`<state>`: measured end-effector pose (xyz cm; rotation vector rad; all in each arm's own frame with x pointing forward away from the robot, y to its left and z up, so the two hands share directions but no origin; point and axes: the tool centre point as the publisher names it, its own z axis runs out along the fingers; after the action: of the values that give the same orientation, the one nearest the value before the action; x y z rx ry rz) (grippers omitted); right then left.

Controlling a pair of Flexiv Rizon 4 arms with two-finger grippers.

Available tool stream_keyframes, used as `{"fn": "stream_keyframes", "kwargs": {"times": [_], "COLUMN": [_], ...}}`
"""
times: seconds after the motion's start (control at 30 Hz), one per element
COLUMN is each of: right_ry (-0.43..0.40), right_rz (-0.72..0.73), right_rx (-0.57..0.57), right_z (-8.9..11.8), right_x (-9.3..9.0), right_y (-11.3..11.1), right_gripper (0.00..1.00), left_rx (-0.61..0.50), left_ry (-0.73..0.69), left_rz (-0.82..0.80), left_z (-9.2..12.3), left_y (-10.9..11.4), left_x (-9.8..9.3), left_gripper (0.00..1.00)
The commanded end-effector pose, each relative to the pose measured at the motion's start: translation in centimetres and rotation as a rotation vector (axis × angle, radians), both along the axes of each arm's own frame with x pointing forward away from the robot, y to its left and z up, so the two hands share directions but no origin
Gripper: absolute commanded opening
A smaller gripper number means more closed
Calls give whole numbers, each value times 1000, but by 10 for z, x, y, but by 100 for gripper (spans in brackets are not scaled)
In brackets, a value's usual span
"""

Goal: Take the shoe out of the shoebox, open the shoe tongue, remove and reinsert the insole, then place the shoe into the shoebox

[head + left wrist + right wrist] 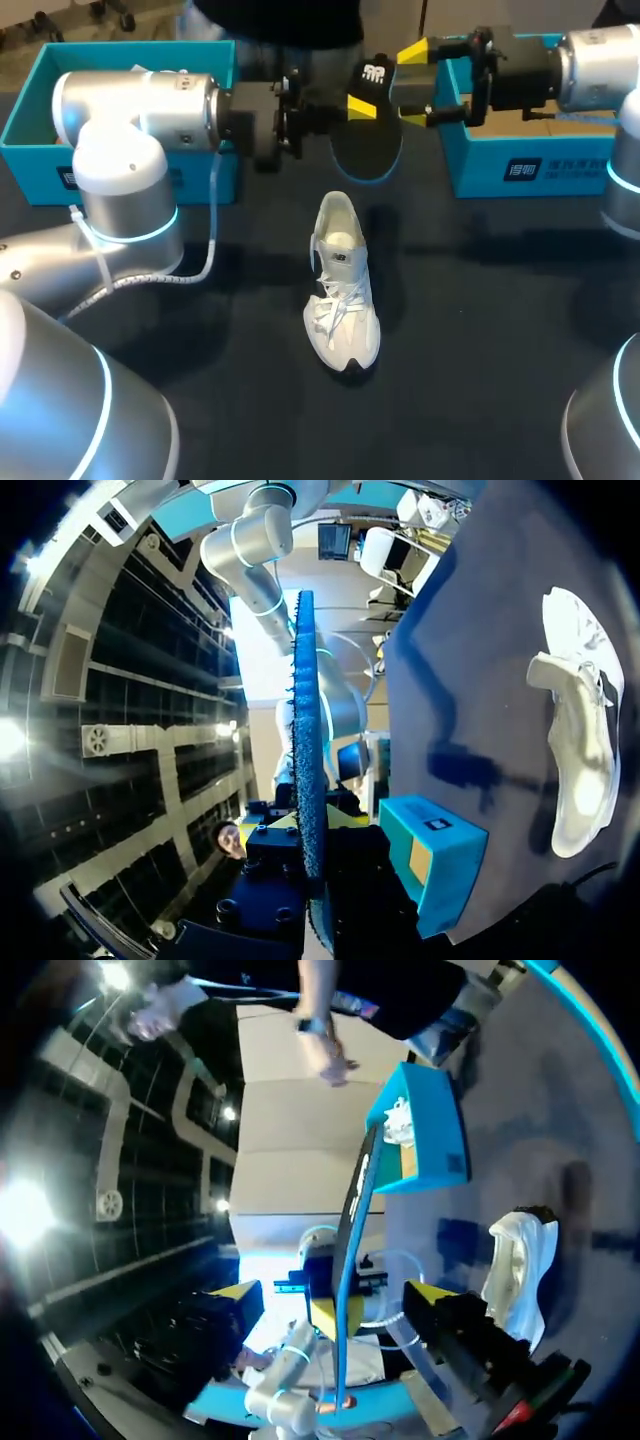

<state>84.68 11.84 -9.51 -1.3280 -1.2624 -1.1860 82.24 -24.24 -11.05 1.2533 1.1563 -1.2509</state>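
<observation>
A white shoe [341,290] lies on the dark table, toe toward me, its opening empty. Above it, a black insole [368,150] with a blue edge hangs in the air. My left gripper [358,105] is shut on its left edge. In the left wrist view the insole [305,750] stands edge-on between that gripper's [300,830] fingers, with the shoe [580,730] off to one side. My right gripper [415,85] stands open, its yellow tips wide apart beside the insole. In the right wrist view the insole [350,1240] runs between the open gripper's [335,1295] tips without touching them, and the shoe [515,1260] lies beyond.
A teal shoebox [500,165] stands at the back right, under my right arm. A second teal box [35,95] stands at the back left, behind my left arm. Dark tabletop [480,330] surrounds the shoe.
</observation>
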Motion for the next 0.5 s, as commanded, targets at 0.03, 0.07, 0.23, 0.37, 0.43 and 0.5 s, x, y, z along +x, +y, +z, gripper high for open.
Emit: {"fn": "stream_keyframes", "kwargs": {"times": [0.03, 0.07, 0.23, 0.37, 0.43, 0.5], "right_ry": [-53, -69, -107, -88, -88, -88], "right_rz": [28, 19, 14, -10, -10, -10], "right_rx": [-18, -12, -16, -39, -39, -39], "right_z": [5, 4, 4, 4, 4, 4], "right_x": [-17, -19, -29, -32, -32, -32], "right_y": [-15, -19, -34, -42, -42, -42], "right_gripper": [100, 100, 100, 100, 100, 100], "left_rx": [3, 3, -11, -11, -11, -11], "left_ry": [-2, 2, 25, 25, 25, 25], "left_rz": [2, 7, 14, 14, 14, 14], "left_z": [5, 7, 12, 12, 12, 12], "left_y": [5, 4, 1, 1, 1, 1], "left_x": [2, 4, 8, 8, 8, 8], "left_gripper": [0, 0, 0, 0, 0, 0]}}
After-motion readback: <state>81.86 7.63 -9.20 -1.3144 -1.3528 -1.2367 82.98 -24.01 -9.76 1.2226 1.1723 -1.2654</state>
